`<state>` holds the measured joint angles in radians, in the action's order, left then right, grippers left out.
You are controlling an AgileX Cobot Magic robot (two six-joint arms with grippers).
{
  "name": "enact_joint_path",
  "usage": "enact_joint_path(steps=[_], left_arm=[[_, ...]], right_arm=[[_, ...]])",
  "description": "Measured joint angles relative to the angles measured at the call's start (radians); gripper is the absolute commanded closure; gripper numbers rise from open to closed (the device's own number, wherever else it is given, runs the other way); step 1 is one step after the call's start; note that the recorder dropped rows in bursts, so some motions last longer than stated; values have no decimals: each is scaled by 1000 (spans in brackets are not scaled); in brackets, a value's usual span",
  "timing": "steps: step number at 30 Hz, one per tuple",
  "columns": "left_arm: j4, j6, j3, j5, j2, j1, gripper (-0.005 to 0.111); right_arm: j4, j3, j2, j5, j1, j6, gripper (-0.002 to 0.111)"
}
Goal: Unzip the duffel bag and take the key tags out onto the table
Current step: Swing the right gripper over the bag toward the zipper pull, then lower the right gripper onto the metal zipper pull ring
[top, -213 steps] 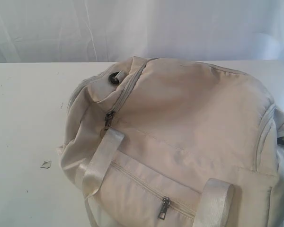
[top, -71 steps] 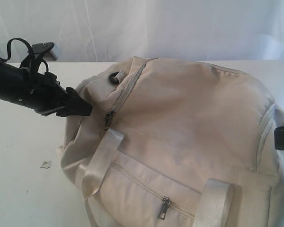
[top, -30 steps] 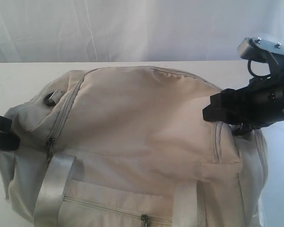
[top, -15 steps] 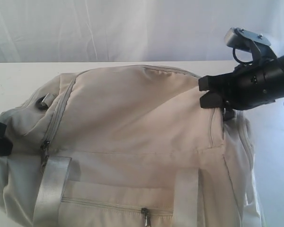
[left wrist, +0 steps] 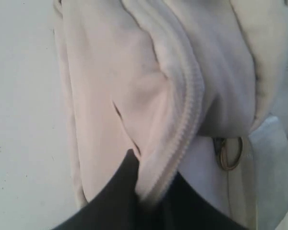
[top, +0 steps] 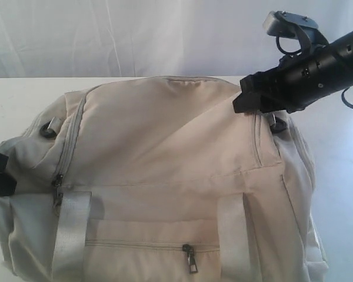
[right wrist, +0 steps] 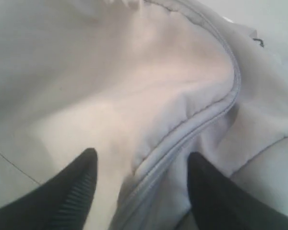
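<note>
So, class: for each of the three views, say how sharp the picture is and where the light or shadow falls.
Exterior view: fairly sharp, evenly lit; the duffel bag greys into shade at its lower left. Left wrist view: soft throughout, the left gripper a dark blur. Right wrist view: soft, warm highlight mid-fabric, the right gripper's fingers dark.

Black tubular right arm [top: 317, 73] with looped black cable and screwed silver bracket [top: 288, 22].

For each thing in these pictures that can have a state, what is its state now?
duffel bag: lying on the table, main zipper closed
front pocket zipper: closed
left gripper: shut on a fold of the bag's fabric
right gripper: open, jaws on either side of the zipper seam
key tags: not in sight
</note>
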<state>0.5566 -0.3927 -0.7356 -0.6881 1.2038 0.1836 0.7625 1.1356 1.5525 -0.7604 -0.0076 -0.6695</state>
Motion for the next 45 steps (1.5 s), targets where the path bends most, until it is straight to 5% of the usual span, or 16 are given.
enact_joint_path(steps=[5, 10, 17, 22, 28, 45], left_arm=[[20, -3, 0, -2, 0, 0, 107], [62, -41, 0, -9, 0, 0, 107], [178, -170, 0, -52, -6, 0, 107], [183, -187, 0, -55, -9, 0, 107], [185, -191, 0, -55, -15, 0, 107], [198, -191, 0, -59, -59, 0, 107]], right_arm=[[-4, 2, -110, -3, 0, -4, 41], [94, 4, -207, -123, 13, -34, 53], [257, 6, -236, -289, 241, -154, 61], [267, 6, -195, -146, 529, -199, 61], [267, 7, -34, 70, 755, -214, 61], [171, 8, 270, 441, 844, -173, 61]])
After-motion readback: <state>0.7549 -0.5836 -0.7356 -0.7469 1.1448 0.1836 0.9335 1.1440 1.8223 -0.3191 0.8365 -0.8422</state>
